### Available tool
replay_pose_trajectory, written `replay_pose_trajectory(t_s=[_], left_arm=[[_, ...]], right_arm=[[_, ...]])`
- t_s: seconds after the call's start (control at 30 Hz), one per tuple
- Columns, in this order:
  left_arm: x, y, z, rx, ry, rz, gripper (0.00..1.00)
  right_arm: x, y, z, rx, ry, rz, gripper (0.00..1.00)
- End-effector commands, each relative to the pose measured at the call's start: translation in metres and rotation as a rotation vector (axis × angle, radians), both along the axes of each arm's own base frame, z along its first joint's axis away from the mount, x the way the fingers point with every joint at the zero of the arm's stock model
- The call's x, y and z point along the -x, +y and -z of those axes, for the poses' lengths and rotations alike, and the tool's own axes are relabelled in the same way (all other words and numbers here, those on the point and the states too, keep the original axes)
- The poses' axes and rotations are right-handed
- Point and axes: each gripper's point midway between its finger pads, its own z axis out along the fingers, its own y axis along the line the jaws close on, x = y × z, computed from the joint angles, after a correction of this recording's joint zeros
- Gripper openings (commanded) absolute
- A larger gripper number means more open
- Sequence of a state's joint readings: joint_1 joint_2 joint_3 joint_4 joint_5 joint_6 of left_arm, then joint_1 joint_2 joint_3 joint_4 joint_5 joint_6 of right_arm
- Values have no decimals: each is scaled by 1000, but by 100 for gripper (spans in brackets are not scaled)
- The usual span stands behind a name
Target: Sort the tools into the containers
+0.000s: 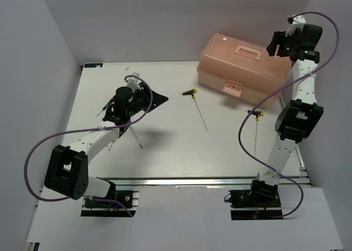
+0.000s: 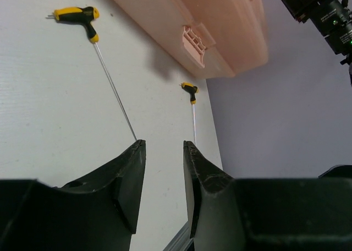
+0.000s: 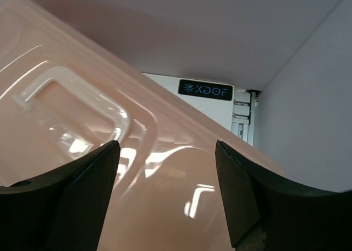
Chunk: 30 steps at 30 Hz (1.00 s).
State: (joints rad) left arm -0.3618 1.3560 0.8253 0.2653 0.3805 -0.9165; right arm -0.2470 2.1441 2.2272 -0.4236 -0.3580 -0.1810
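Your left gripper (image 2: 164, 143) sits well above the table, jaws slightly parted and empty, pointing toward the keys. My guess is it's lining up a pick. A thin screwdriver (image 1: 136, 138) lies under that arm. The first T-handle key (image 2: 82, 13) is loose mid-table. The second T-handle key (image 1: 256, 114) is loose further right, near the right arm. The pink toolbox (image 1: 242, 66) is at the far right with its lid shut, so no compartment is reachable yet. Your right gripper (image 3: 168, 146) hangs just over the lid, spread wide and holding nothing, probably there to open it.
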Motion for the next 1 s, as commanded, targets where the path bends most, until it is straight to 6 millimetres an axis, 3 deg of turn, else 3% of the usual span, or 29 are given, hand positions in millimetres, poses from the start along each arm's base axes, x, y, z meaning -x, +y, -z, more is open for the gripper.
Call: replay_pose_trajectory(t_s=[0.0, 0.1, 0.27, 0.47, 0.7, 0.97], left_arm=[[-5, -18, -30, 36, -85, 33, 44], [-4, -29, -23, 27, -65, 58, 44], [-1, -38, -20, 20, -56, 65, 46], [2, -46, -14, 7, -46, 67, 48], [3, -60, -12, 3, -43, 96, 49], [2, -70, -11, 3, -47, 111, 51]], right_arm=[[-19, -8, -2, -70, -63, -19, 76], [-27, -7, 0, -64, -78, -39, 79], [-37, -16, 29, -91, -54, -44, 81], [-34, -21, 66, -143, 20, -89, 81], [-4, 3, 115, -201, 182, -250, 81], [33, 21, 148, -211, 315, -371, 78]])
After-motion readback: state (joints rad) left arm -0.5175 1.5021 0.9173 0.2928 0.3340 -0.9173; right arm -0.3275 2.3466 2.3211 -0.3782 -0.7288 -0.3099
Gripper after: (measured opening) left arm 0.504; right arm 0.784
